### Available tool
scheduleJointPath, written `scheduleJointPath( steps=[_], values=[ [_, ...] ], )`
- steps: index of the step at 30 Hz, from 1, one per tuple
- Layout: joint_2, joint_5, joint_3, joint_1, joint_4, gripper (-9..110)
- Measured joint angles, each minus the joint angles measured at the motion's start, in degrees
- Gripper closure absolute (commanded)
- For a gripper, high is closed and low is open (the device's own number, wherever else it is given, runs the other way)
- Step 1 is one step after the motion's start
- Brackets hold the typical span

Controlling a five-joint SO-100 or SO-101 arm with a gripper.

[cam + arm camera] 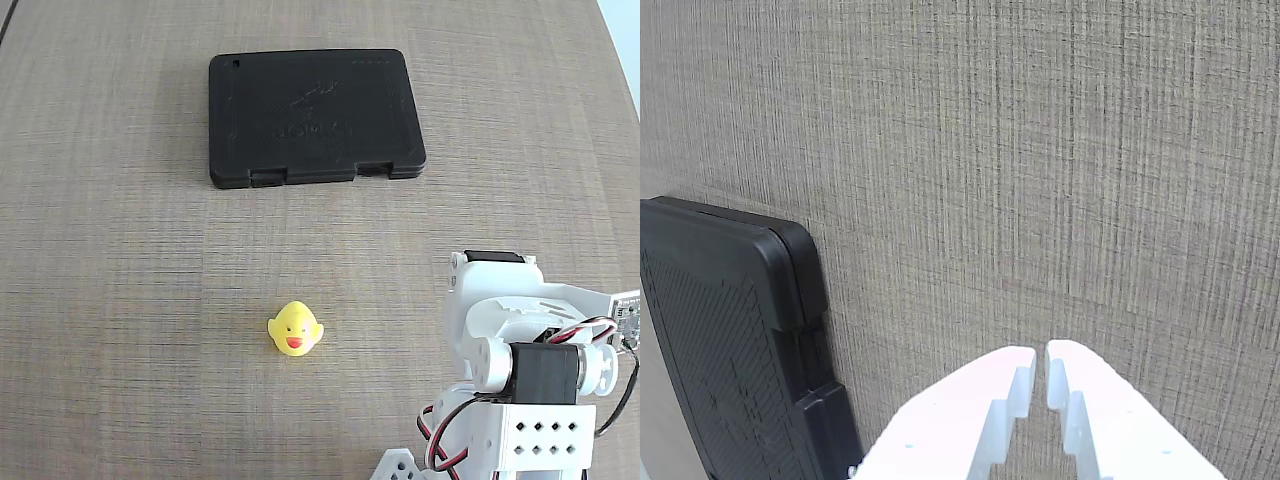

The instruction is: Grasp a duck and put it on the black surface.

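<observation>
The yellow duck (296, 328) with a red-orange beak sits on the table, low in the middle of the fixed view. The black surface (315, 117) lies flat at the top centre, well apart from the duck, and nothing is on it. It also shows at the left edge of the wrist view (720, 330). My gripper (1040, 365) has white fingers that are closed together and empty over bare table, to the right of the slab. The duck is out of the wrist view. The fingers are hidden in the fixed view.
The white arm body (530, 370) with its black servo and red and black wires fills the lower right of the fixed view, right of the duck. The grey-brown woven-looking table (120, 300) ends at an edge in the top right corner (622, 40).
</observation>
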Motion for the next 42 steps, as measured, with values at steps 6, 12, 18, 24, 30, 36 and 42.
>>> scheduleJointPath(
  steps=[6, 12, 18, 24, 30, 36, 42],
  values=[
    [0.0, 0.0, 0.0, -0.2, 0.0, 102],
    [0.0, 0.0, 0.0, -0.7, 0.0, 102],
    [0.0, 0.0, 0.0, -0.9, 0.0, 102],
    [0.0, 0.0, 0.0, -0.9, 0.0, 102],
    [-0.4, 0.0, 0.0, -0.9, -0.1, 102],
    [-12.7, 0.0, -8.1, -1.0, -5.6, 102],
    [-35.3, 0.0, -25.3, -1.1, -9.9, 102]
  ],
)
